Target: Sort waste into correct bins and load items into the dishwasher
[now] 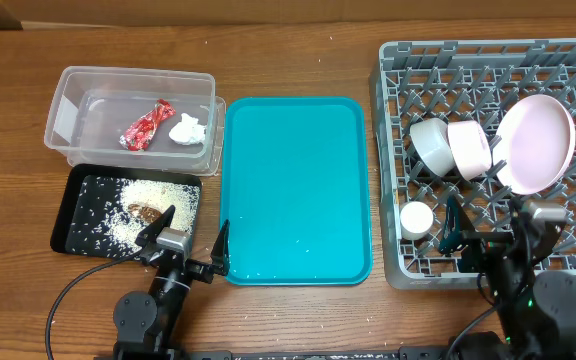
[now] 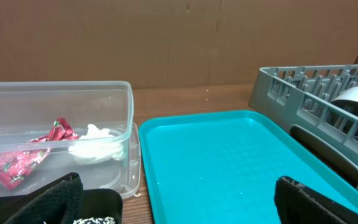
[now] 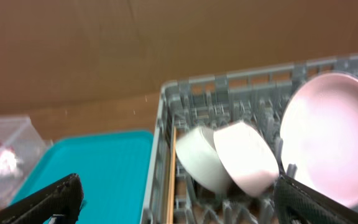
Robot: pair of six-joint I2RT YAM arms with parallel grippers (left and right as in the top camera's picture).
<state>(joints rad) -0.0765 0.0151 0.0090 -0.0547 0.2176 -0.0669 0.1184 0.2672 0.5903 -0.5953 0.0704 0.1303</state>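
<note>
The red wrapper and the white tissue ball lie in the clear tub; both show in the left wrist view. Rice scraps with a brown lump lie in the black tray. The grey rack holds the pink plate, pink bowl, white bowl and white cup. A chopstick lies along the rack's left side. My left gripper is open and empty at the table's front. My right gripper is open and empty over the rack's front.
A large teal tray with a few rice grains lies between the bins and the rack. A brown cardboard wall stands behind the table. The wooden table runs behind the tray.
</note>
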